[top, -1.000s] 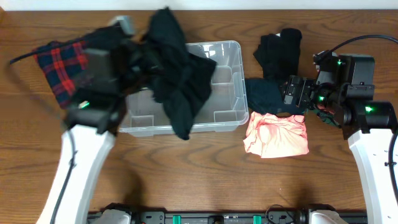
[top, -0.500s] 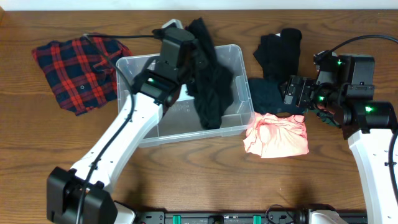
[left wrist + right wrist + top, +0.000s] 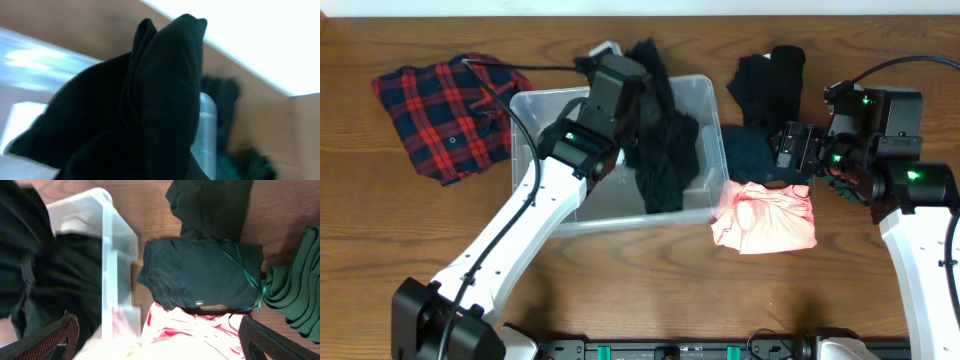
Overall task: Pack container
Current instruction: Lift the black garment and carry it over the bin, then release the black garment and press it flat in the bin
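The clear container (image 3: 542, 103) stands at the table's middle; it also shows in the right wrist view (image 3: 119, 245) and in the left wrist view (image 3: 207, 131). My left gripper (image 3: 620, 92) is over its far right part, shut on a black garment (image 3: 662, 150) that hangs down into the bin. In the left wrist view the black garment (image 3: 150, 100) fills the middle of the frame and hides the fingers. My right gripper (image 3: 790, 150) is open and empty, above a folded dark shirt (image 3: 200, 335) to the right of the bin.
A red plaid shirt (image 3: 440, 115) lies left of the bin. A black garment (image 3: 768, 85), a folded dark shirt (image 3: 748, 152) and the pink shirt (image 3: 765, 215) lie to its right. A green garment (image 3: 295, 290) lies further right.
My left arm swung right with the black garment and lowered it into the bin. The bin shifted slightly to the right. The right arm has not moved.
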`<state>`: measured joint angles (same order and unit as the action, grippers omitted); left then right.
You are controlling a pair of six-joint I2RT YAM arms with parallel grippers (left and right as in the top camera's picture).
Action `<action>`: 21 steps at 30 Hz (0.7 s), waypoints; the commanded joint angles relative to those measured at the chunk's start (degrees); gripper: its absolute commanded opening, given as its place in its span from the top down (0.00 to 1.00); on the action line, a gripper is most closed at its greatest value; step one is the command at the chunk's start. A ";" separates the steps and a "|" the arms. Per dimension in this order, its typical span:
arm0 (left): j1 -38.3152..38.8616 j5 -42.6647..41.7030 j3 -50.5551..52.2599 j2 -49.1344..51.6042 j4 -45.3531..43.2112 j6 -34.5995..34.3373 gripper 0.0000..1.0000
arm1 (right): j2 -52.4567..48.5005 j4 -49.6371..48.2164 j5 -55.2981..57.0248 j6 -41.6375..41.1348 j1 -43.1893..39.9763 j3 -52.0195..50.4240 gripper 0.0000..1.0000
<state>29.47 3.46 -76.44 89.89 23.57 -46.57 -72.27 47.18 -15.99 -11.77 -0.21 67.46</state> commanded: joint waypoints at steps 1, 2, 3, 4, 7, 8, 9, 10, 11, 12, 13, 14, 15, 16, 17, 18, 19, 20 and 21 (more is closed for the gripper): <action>0.50 5.22 -1.36 -0.26 5.49 -0.46 0.94 | -0.02 0.04 0.15 -0.61 -0.48 0.90 0.01; 0.50 6.29 -1.31 0.15 7.41 0.13 0.94 | 0.00 0.04 0.15 -0.61 -0.48 0.90 0.01; 0.50 6.82 -1.22 0.48 8.72 1.03 0.94 | -0.02 0.04 0.15 -0.61 -0.48 0.90 0.01; 0.50 7.15 -1.11 0.70 9.51 1.75 0.93 | -0.02 0.04 0.15 -0.61 -0.48 0.90 0.01; 0.50 7.93 -0.83 0.72 12.04 3.32 0.93 | 0.00 0.04 0.15 -0.61 -0.48 0.90 0.01; 0.50 8.61 -0.83 0.72 13.27 3.43 0.92 | -0.02 0.04 0.15 -0.61 -0.48 0.90 0.01; 0.50 9.55 -0.83 0.72 14.86 3.43 0.92 | -0.02 0.04 0.15 -0.61 -0.48 0.90 0.01; 0.50 10.73 -0.83 0.72 16.37 3.43 0.92 | -0.02 0.04 0.15 -0.61 -0.48 0.90 0.01; 0.50 12.07 -0.83 0.72 17.97 3.43 0.90 | -0.02 0.04 0.15 -0.61 -0.48 0.90 0.01; 0.50 13.53 -0.83 0.72 19.82 3.43 0.90 | -0.02 0.04 0.15 -0.61 -0.48 0.90 0.01; 0.50 14.51 -0.83 0.72 21.38 3.43 0.90 | -0.02 0.04 0.13 -0.61 -0.48 0.90 0.01; 0.50 15.34 -0.83 0.72 22.86 3.41 0.89 | 0.00 0.04 0.15 -0.61 -0.48 0.90 0.01; 0.50 15.76 -0.83 0.72 24.33 3.39 0.89 | -0.02 0.04 0.15 -0.61 -0.48 0.90 0.01; 0.50 15.74 -0.83 0.72 25.92 3.39 0.89 | 0.00 0.04 0.15 -0.61 -0.48 0.90 0.01; 0.50 15.72 -0.81 0.72 27.32 3.13 0.88 | 0.00 0.04 0.15 -0.61 -0.48 0.90 0.01; 0.50 15.69 -0.81 0.72 29.03 2.58 0.89 | 0.00 0.04 0.15 -0.61 -0.48 0.90 0.01; 0.50 15.69 -0.81 0.72 30.51 1.90 0.88 | -0.02 0.04 0.15 -0.61 -0.48 0.90 0.01; 0.50 15.69 -0.81 0.72 31.95 1.20 0.85 | -0.02 0.04 0.15 -0.61 -0.48 0.90 0.01; 0.50 15.69 -0.81 0.72 33.38 0.72 0.77 | -0.02 0.04 0.15 -0.61 -0.48 0.90 0.01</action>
<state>29.69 17.41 -76.47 90.45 54.98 -45.04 -72.27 47.13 -15.99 -11.75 -0.21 67.46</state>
